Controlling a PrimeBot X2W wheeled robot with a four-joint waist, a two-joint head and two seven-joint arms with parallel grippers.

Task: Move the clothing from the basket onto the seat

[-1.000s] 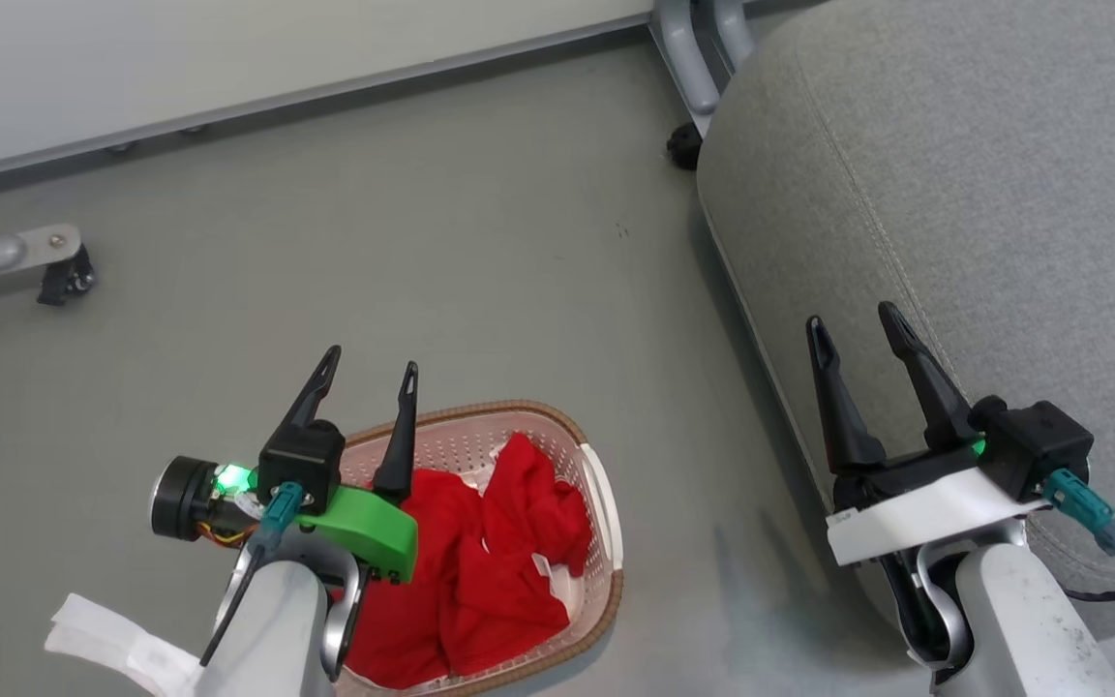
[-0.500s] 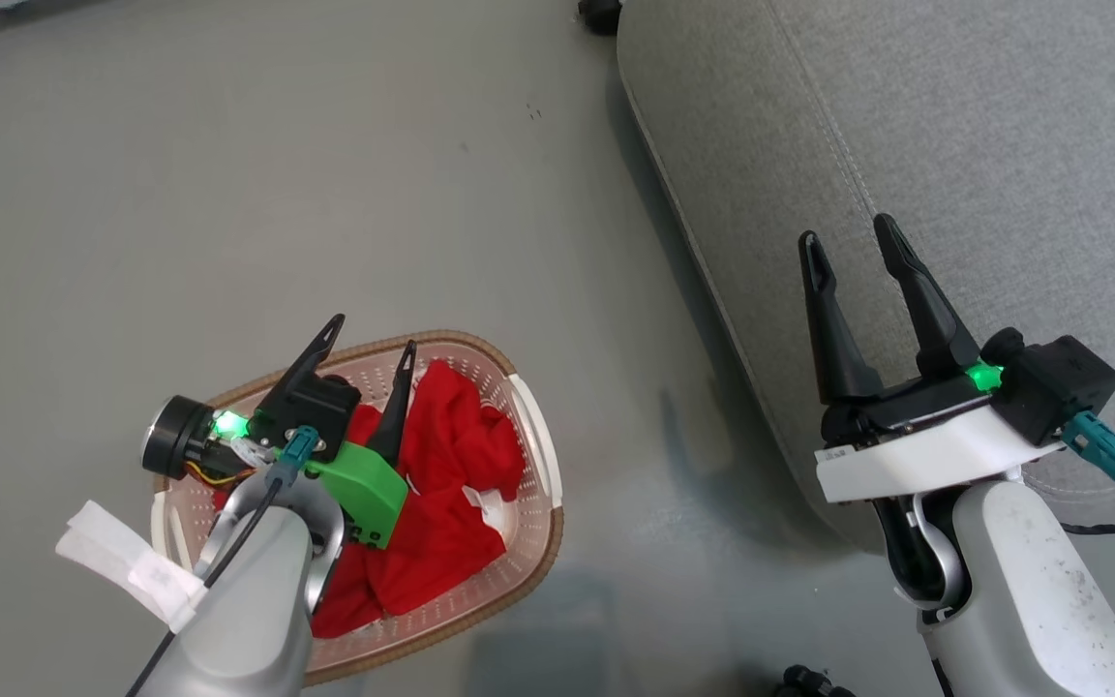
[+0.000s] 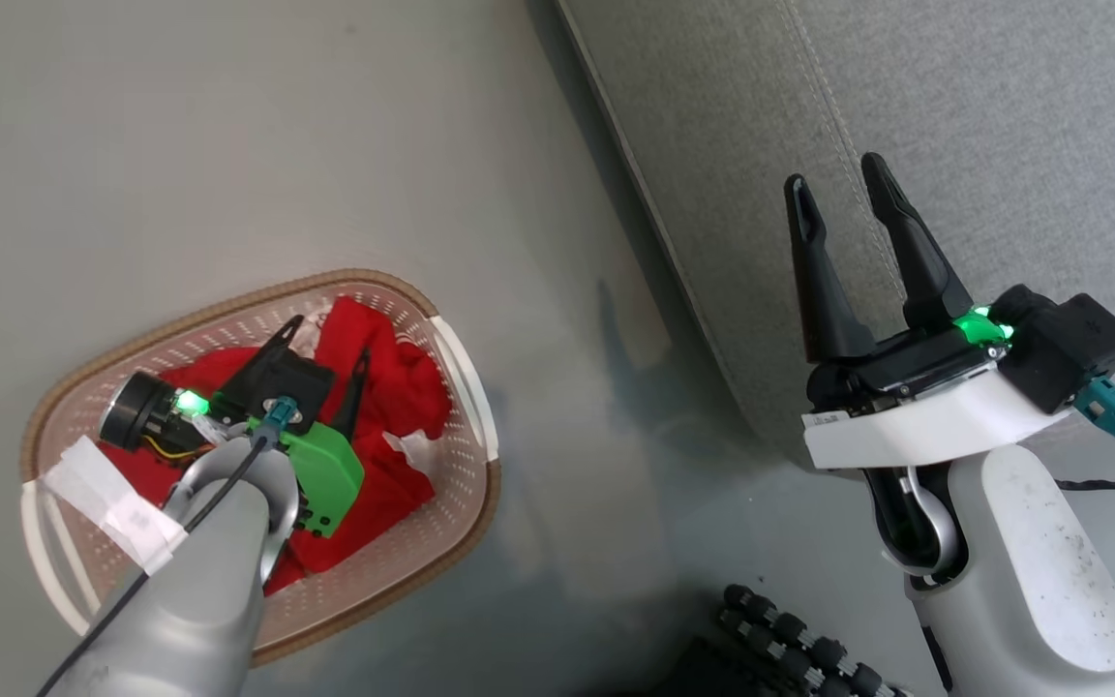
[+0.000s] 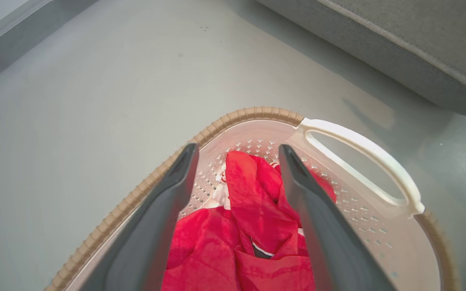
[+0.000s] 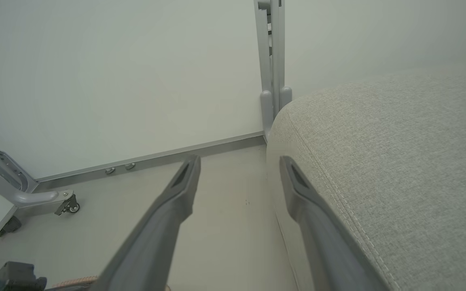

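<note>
The left gripper [image 3: 329, 339], at the lower left of the head view, has its two dark fingers spread apart with nothing between them. They point into the basket [image 3: 228, 308], above the clothing [image 3: 407, 387], a crumpled red heap with white trim lying inside; whether the tips touch the fabric cannot be told. The right gripper [image 3: 835, 174], at the right, is likewise spread and empty, above the edge of the grey seat [image 3: 954, 87] in the upper right. The basket stands on the grey floor [image 3: 228, 126], apart from the seat.
</note>
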